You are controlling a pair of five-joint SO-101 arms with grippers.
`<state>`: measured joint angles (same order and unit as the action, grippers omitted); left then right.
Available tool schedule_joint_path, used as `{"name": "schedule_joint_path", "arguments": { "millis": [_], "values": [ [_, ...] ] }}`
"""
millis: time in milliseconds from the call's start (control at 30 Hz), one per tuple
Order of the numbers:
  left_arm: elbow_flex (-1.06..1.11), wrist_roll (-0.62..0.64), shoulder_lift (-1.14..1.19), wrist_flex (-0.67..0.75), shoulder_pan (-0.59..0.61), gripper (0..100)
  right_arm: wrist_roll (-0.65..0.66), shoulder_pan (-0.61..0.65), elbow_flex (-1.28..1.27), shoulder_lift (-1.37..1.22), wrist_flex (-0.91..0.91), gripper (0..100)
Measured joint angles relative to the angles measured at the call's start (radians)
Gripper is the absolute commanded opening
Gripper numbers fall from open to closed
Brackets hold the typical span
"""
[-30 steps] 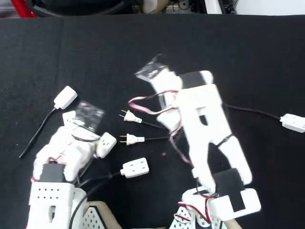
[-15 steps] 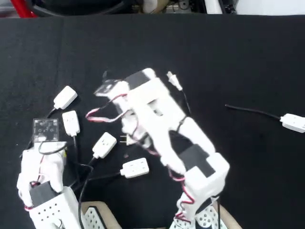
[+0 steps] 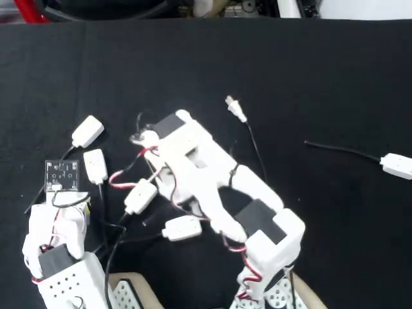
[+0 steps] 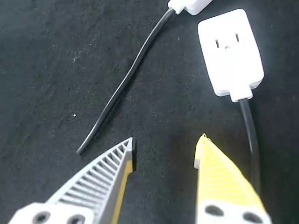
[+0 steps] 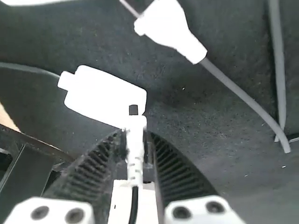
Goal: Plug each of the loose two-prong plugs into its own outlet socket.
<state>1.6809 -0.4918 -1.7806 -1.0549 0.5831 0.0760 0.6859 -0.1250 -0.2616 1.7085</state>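
My right gripper [image 5: 135, 134] is shut on a white two-prong plug [image 5: 135, 140]. The plug's front end meets the side of a white outlet socket [image 5: 103, 95]. In the high view my right arm [image 3: 199, 167] lies over that spot, next to two white sockets [image 3: 140, 196] [image 3: 181, 227]. A loose plug [image 3: 235, 108] lies farther back on its black cable. My left gripper [image 4: 166, 144] is open and empty just short of another white socket [image 4: 229, 53], which is also in the high view [image 3: 95, 164].
The black cloth [image 3: 322, 77] covers the whole table. One more socket [image 3: 88, 131] lies at the left and another [image 3: 396, 165] at the right edge on a black cable. Black cables [image 3: 112, 232] tangle between the two arm bases. A loose cable end [image 4: 81, 149] lies by my left fingers.
My right arm swung left and dropped over the sockets with the plug in its grip. The other plug came into view farther back. My left arm pulled back off the sockets.
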Motion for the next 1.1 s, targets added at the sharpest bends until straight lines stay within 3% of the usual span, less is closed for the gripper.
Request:
{"name": "schedule_joint_path", "arguments": {
  "millis": [167,333,667,867,1100],
  "values": [
    [0.000,0.000,0.000,0.000,0.000,22,-0.060,-0.003,-0.061,0.058,-0.049,1.2],
    [0.000,0.000,0.000,0.000,0.000,22,-0.092,-0.104,-0.097,0.196,-0.074,1.2],
    [0.000,0.000,0.000,0.000,-0.009,22,0.018,-0.298,-0.201,0.457,-0.017,1.1],
    [-0.006,-0.141,0.003,-0.006,-0.224,22,0.018,-0.488,-0.209,0.532,0.011,1.1],
    [-0.275,-0.147,0.106,-0.250,-0.582,22,0.008,-0.835,-0.253,0.537,0.014,1.1]
  ]
}}
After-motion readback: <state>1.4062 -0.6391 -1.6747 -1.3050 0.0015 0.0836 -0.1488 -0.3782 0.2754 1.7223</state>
